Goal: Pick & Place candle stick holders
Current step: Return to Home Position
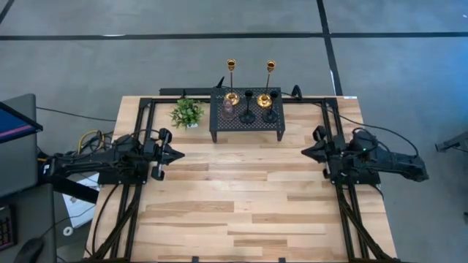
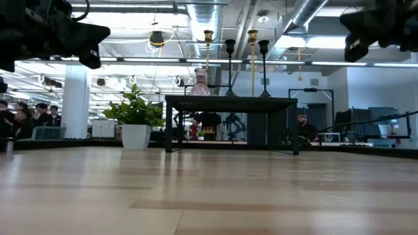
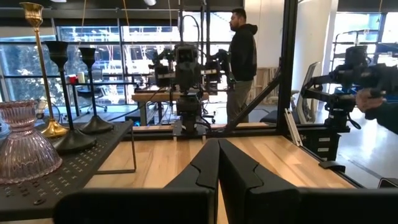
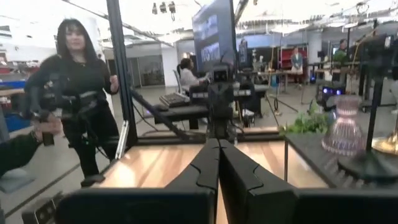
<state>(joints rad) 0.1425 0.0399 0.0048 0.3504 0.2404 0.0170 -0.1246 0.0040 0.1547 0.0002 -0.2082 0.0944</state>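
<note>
Wooden counter point(image 1: 241, 212) noted under both arms. All candle stick holders are seen on the black mesh stand point(image 1: 247, 126) at the far edge: gold holders point(image 1: 232, 97), black holders point(image 1: 248, 115), pink glass holder point(image 1: 227, 108). The left gripper point(image 1: 178, 153) and right gripper point(image 1: 306, 151) are held at the sides, fingers point(image 3: 205, 165) pressed together, nothing gripped. Placing is judged finished and the return home is in hand. Only parking is called for next.

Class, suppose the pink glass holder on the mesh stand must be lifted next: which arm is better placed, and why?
Left, probably. The pink holder sits at the left end of the stand, nearer the left end effector; the black holders stand between it and the right end effector.
</note>
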